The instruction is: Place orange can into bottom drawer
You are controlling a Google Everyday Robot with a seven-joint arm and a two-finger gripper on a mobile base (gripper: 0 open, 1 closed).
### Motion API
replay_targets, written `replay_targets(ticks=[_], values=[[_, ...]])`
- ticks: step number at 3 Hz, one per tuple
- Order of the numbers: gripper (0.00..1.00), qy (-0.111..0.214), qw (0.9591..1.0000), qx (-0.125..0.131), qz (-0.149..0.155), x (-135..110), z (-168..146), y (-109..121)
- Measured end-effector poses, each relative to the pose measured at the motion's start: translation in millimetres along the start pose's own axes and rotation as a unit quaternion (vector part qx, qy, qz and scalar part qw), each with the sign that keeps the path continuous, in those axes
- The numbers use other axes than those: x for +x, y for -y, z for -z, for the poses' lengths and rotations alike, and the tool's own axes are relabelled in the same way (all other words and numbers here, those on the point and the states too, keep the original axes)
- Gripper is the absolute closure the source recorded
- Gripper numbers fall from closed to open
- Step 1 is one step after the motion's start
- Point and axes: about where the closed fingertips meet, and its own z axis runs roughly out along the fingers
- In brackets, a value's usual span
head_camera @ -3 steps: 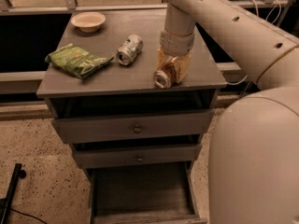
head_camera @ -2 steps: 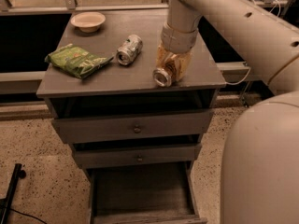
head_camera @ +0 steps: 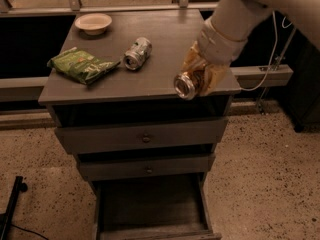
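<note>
The orange can is held on its side in my gripper, its shiny silver top facing the camera. It hangs over the right front edge of the grey cabinet's top. My gripper's translucent yellowish fingers are shut around the can. The bottom drawer, a plain grey box, stands pulled open at the foot of the cabinet, below and to the left of the can. Its inside looks bare.
A silver-grey can lies on its side mid-top. A green chip bag lies at the left and a pale bowl at the back left. Two knobbed drawers sit slightly open above the bottom drawer. Speckled floor surrounds the cabinet.
My gripper has lifted the orange can off the cabinet top and carried it toward the front right edge. The view has not shifted.
</note>
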Motion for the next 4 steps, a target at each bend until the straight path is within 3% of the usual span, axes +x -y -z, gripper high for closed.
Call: replay_targets(ticks=[1,2,3,4], values=[[1.00,0.006,0.9955,0.000,-0.094,2,-25,-64],[1.00,0.010,0.9937,-0.032,-0.107,0,-47,-96],[1.00,0.017,0.9939,-0.023,-0.107,1,-48,-89],[1.00,0.103,0.9816,-0.013,-0.160,8,-125,-105]])
